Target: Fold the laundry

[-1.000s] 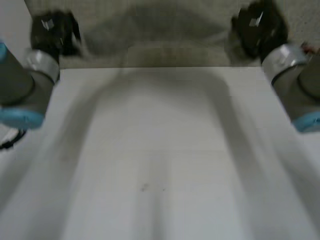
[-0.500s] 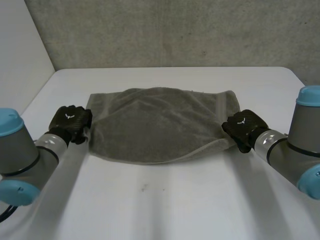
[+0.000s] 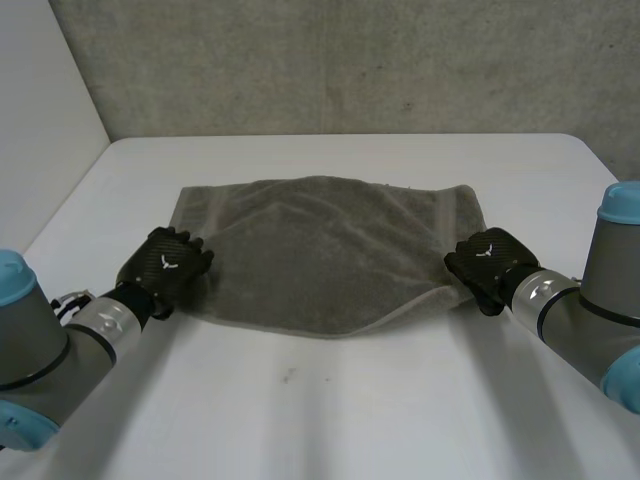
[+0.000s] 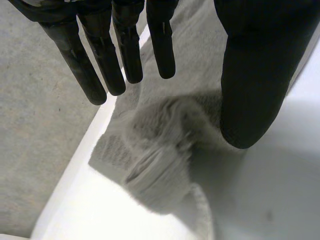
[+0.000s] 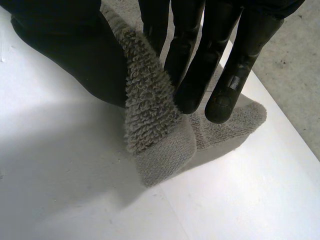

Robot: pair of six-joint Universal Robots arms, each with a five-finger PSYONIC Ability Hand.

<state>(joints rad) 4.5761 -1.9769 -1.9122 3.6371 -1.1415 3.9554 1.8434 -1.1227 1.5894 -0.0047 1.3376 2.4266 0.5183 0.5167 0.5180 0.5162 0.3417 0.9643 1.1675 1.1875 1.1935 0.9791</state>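
**Surroundings.** A white table (image 3: 330, 410) is seen across the lower and middle frame of the head view. It is backed by a grey concrete wall (image 3: 350, 60) along the upper frame and a white panel (image 3: 40, 110) at the upper left. Grey arms are brought in from the lower left and lower right corners. The two lower corners of the cloth are covered by the hands.

**Item.** A grey towel (image 3: 325, 250) is laid flat at the centre of the table. Its long axis runs left to right across the frame. The upper edge is nearly straight, and the lower edge is bowed down toward the lower frame. A woven band is seen across its right end.

**Left hand** (image 3: 165, 265). It is placed at the towel's lower left corner. In the left wrist view the fingers (image 4: 105, 65) are held straight and set apart from the thumb. The bunched corner lies beneath them, ungripped.

**Right hand** (image 3: 488, 262). It is placed at the towel's lower right corner. In the right wrist view the terry edge (image 5: 150, 110) is raised and pinched between the thumb and the fingers (image 5: 200, 60).
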